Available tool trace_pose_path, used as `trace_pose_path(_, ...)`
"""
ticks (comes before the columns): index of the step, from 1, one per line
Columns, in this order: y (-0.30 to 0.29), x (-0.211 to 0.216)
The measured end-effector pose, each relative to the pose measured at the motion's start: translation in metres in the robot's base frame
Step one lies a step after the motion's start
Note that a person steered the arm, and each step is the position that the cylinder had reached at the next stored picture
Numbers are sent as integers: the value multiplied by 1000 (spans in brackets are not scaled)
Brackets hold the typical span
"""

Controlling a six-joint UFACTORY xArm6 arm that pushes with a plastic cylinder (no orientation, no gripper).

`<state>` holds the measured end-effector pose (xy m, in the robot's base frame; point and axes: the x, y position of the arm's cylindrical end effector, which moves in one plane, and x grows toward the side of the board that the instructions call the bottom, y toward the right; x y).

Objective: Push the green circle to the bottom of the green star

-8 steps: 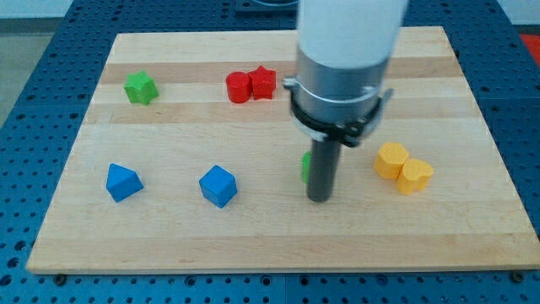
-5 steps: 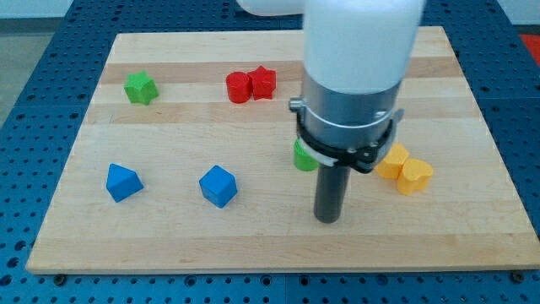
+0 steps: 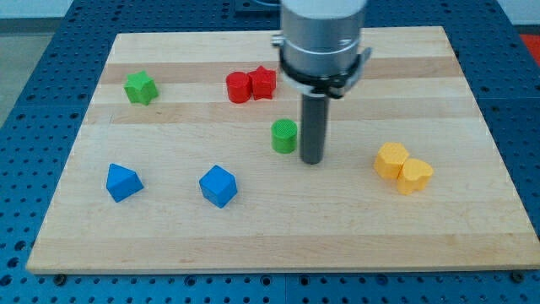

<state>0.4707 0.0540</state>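
Item: green circle (image 3: pixel 284 135), a short upright cylinder standing on its flat base near the middle of the counter (image 3: pixel 472 101); its axis is vertical, it has no long axis along the board and no facing direction, so it can be pushed alike from any side. Target: green star (image 3: pixel 141 87), at the view's upper left, well apart from the circle; the spot wanted lies just below it, toward the view's bottom. Tool: my tip (image 3: pixel 312 160), just beside the circle on the view's right, touching or nearly so; no fingers are fitted, the arm ends in a plain rod, so nothing is held. Handling, as a judgement: the tip sits well for a leftward push; keep it in line with the circle's centre, since a round block slips off an off-centre contact, and correct in small strokes. The path runs between the red blocks (image 3: pixel 251 84) above and the blue blocks (image 3: pixel 218 185) below; the yellow blocks (image 3: pixel 403 167) lie clear.
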Motion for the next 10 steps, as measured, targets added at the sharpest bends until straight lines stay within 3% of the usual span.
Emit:
trace_pose_path(1,11,-20)
trace_pose_path(3,-122,-23)
trace_pose_path(8,-178,-22)
trace_pose_path(10,-183,-52)
